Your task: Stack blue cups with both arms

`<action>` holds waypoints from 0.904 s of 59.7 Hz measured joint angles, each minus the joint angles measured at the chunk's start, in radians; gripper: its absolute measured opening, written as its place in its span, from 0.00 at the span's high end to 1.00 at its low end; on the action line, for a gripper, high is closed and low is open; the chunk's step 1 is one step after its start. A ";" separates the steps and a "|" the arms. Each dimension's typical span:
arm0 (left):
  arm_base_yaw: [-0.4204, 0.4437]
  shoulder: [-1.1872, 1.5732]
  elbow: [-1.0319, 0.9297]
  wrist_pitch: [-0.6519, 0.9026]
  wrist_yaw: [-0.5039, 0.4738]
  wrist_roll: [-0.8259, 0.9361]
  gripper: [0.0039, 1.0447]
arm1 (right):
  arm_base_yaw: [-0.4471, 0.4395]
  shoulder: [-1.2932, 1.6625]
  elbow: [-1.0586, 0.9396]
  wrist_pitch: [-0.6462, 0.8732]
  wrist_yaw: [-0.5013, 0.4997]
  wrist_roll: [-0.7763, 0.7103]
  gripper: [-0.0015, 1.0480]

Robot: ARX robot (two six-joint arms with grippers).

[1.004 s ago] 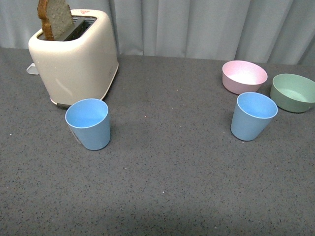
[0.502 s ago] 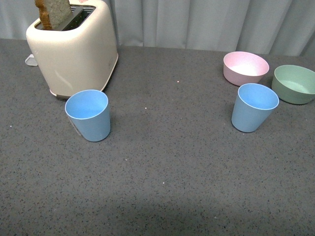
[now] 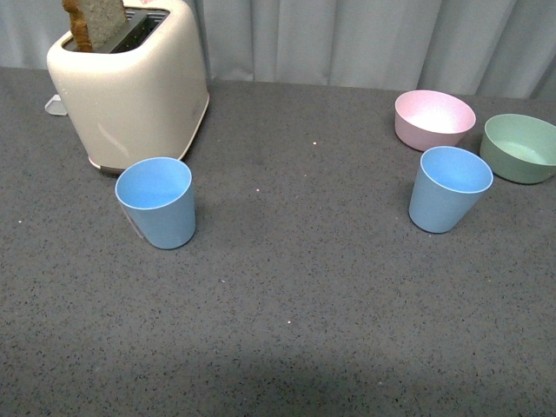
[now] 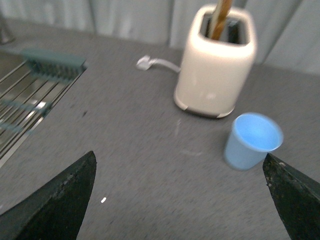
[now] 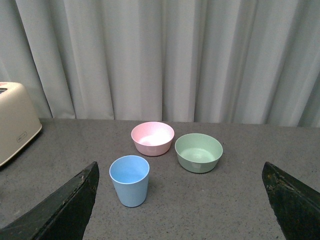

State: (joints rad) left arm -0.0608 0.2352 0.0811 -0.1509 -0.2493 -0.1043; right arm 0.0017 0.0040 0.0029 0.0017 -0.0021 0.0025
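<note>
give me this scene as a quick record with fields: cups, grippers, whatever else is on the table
left blue cup: upright, empty, just in front of the toaster
right blue cup: upright, empty, in front of the pink bowl
stacked: no, the cups stand far apart
left gripper: open, holding nothing
right gripper: open, holding nothing
other: green bowl beside the pink bowl; bread slice sticking out of the toaster
surface: dark grey table
</note>
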 joint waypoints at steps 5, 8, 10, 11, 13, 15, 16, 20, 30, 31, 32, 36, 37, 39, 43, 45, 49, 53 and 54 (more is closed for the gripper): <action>0.014 0.142 0.012 0.102 0.019 -0.023 0.06 | 0.000 0.000 0.000 0.000 0.001 0.000 0.09; 0.021 0.270 0.043 0.206 0.043 -0.030 0.06 | 0.000 0.000 0.000 0.000 0.000 0.000 0.09; 0.026 0.338 0.061 0.259 0.065 -0.034 0.06 | 0.000 0.000 0.000 0.000 0.001 0.000 0.09; 0.030 0.385 0.076 0.292 0.076 -0.037 0.06 | 0.000 0.000 0.000 0.000 0.001 0.000 0.09; 0.034 0.508 0.117 0.368 0.105 -0.042 0.06 | 0.000 0.000 0.000 0.000 0.001 0.000 0.09; 0.036 0.610 0.159 0.415 0.125 -0.050 0.06 | 0.000 0.000 0.000 0.000 0.001 0.000 0.09; 0.036 0.636 0.169 0.426 0.129 -0.051 0.06 | 0.000 0.000 0.000 0.000 0.001 0.000 0.09; 0.031 0.802 0.241 0.491 0.146 -0.056 0.06 | 0.000 0.000 0.000 0.000 0.001 0.000 0.09; 0.006 1.168 0.497 0.383 0.219 -0.110 0.06 | 0.000 0.000 0.000 0.000 0.001 0.000 0.09; 0.003 1.201 0.525 0.359 0.228 -0.117 0.06 | 0.000 0.000 0.000 0.000 0.001 0.000 0.09; 0.000 1.217 0.539 0.348 0.229 -0.121 0.06 | 0.000 0.000 0.000 0.000 0.001 0.000 0.09; -0.014 1.304 0.619 0.284 0.231 -0.146 0.06 | 0.000 0.000 0.000 0.000 0.001 0.000 0.09; -0.018 1.329 0.644 0.264 0.233 -0.155 0.06 | 0.000 0.000 0.000 0.000 0.001 0.000 0.09; -0.024 1.364 0.677 0.240 0.236 -0.171 0.06 | 0.000 0.000 0.000 0.000 0.001 0.000 0.09; -0.039 1.431 0.747 0.176 0.247 -0.209 0.06 | 0.000 0.000 0.000 0.000 0.001 0.000 0.09; -0.045 1.455 0.770 0.151 0.251 -0.220 0.06 | 0.000 0.000 0.000 0.000 0.001 0.000 0.09; -0.056 1.499 0.811 0.101 0.263 -0.240 0.06 | 0.000 0.000 0.000 0.000 0.001 0.000 0.09; -0.063 1.532 0.832 0.078 0.264 -0.250 0.06 | 0.000 0.000 0.000 0.000 0.001 0.000 0.09; -0.065 1.544 0.839 0.073 0.261 -0.254 0.06 | 0.000 0.000 0.000 0.000 0.001 0.000 0.09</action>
State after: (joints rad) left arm -0.1261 1.7794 0.9199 -0.0776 0.0113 -0.3584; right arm 0.0017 0.0040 0.0029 0.0017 -0.0013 0.0029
